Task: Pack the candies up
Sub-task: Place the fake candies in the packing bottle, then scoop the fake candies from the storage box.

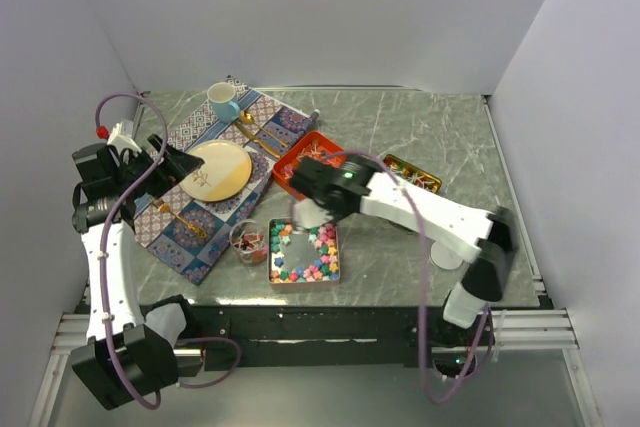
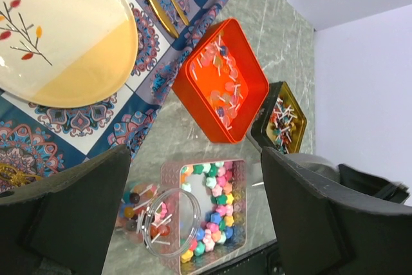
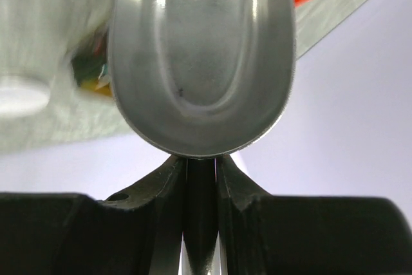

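Grey marble tabletop (image 1: 420, 127) holds the candies (image 1: 312, 265), lying in a tin (image 1: 336, 247) at lower centre of the top view. Right gripper (image 3: 201, 181) pinches a silver scoop (image 3: 201, 56) by its handle above them; left gripper (image 1: 188, 163) gapes wide at left.

Both arms are white shells over black joints. The left arm (image 1: 100, 277), at nine o'clock in the overhead view, carries a purple cable (image 1: 125, 97) (red-capped at its end). The right arm (image 1: 430, 209), toward four o'clock, has a second purple cable (image 1: 423, 287). The jaws are matte black.
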Tool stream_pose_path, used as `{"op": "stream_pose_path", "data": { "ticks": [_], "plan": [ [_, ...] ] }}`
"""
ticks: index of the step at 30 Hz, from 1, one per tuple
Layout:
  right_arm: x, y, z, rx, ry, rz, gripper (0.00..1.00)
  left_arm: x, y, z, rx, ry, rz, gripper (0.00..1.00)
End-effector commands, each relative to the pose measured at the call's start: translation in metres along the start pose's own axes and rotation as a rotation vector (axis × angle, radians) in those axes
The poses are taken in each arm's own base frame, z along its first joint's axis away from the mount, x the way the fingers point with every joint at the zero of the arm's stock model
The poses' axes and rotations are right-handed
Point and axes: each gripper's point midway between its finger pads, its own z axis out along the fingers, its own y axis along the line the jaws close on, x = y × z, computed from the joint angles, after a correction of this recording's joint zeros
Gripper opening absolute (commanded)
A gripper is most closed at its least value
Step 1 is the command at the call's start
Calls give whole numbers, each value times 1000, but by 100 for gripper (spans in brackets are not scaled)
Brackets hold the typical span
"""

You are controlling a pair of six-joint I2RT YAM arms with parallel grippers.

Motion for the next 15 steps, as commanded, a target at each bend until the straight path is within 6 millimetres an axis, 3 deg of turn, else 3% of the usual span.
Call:
{"op": "stream_pose_path", "data": {
  "ticks": [1,6,10,15],
  "plan": [
    [41,27,2,15,43,-96,0,-1,-9,-4,29,32,45,88],
    [28,34,22,-43,24,-61,0,2,-2,-1,12,75,62,88],
    [4,18,28,-110,-8,28,0,6,4,2,6,84,51,88],
    [7,21,33,-97,89,-54,0,11,7,3,4,95,47,87]
  ]
}}
